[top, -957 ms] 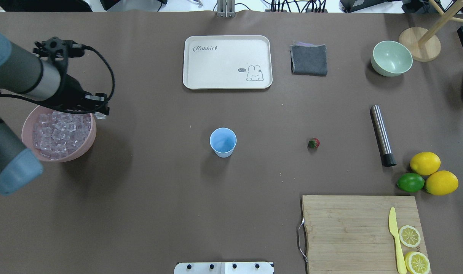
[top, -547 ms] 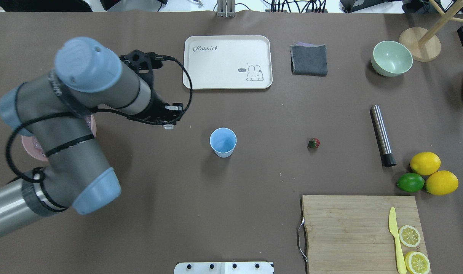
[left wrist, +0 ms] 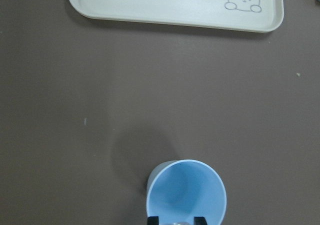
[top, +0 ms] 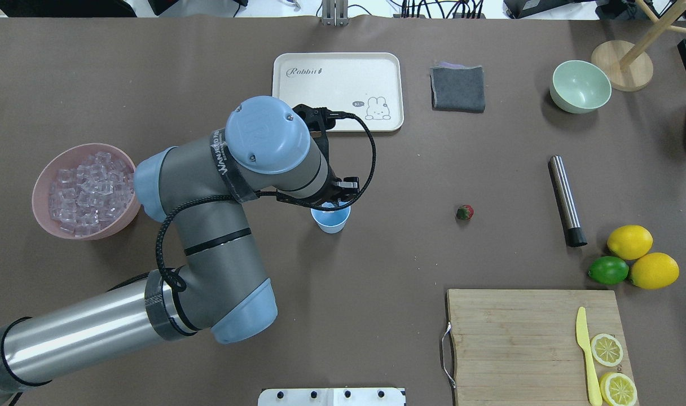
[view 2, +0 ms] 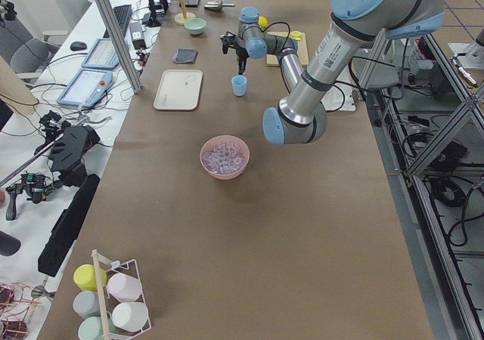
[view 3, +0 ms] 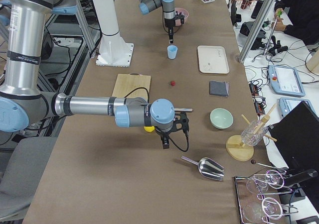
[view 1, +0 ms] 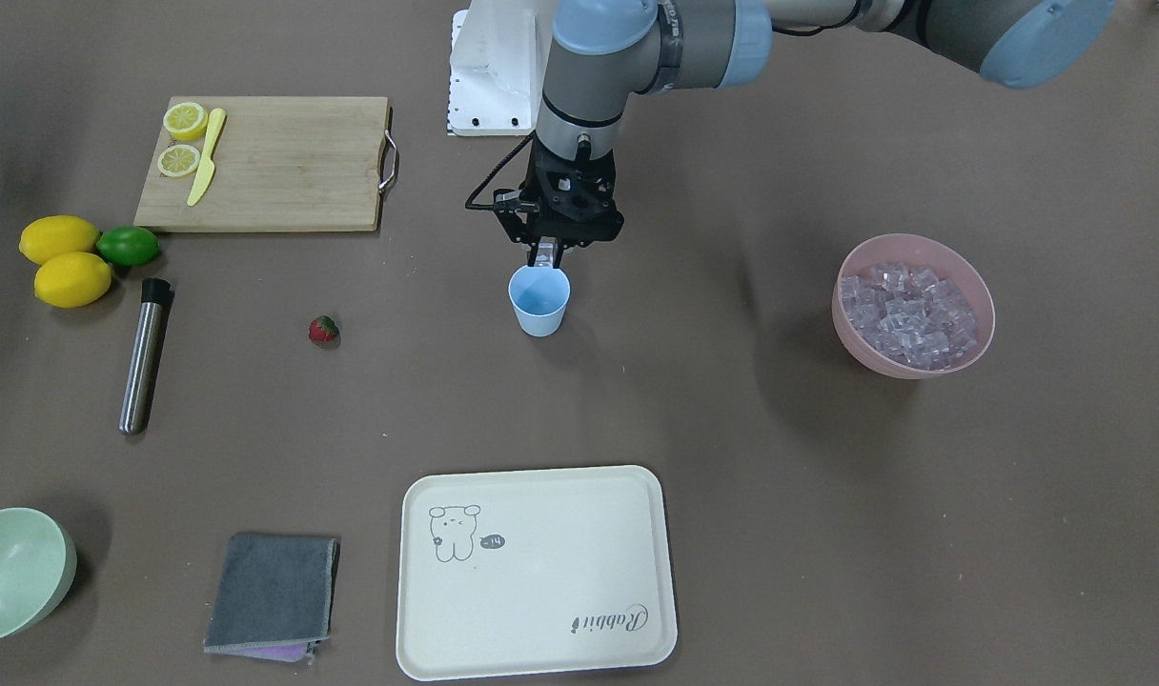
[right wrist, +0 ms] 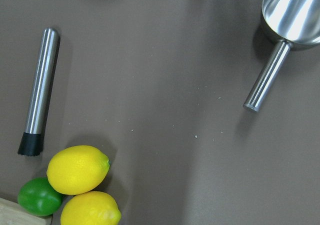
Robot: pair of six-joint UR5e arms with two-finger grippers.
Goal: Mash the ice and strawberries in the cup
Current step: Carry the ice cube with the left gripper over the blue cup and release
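Our left gripper [view 1: 545, 255] hangs just over the cup [view 1: 539, 303] in the middle of the front view, at the upper edge of its rim. Its fingers are closed on one clear cube [left wrist: 176, 223]. The wrist view shows that cube at the bottom edge of the frame, between two black fingertips, above the cup's lower wall rather than its centre.

The step, as we read it, is dropping ice into the cup. To do it well, we should shift a little so the cube sits over the open blue mouth. Then we should come low enough that it won't bounce out, and part the fingers without nudging the rim, since the cup looks light and stands free.

We see nothing in the cup, so more trips seem likely to the ice [view 1: 908, 312] in the pink bowl [view 1: 913, 370], at the right of the front view. The strawberry [view 1: 323, 330] lies on the table left of the cup, well apart. The right gripper [view 3: 165, 143] hovers low in the right-side view; we can't tell whether it is open.
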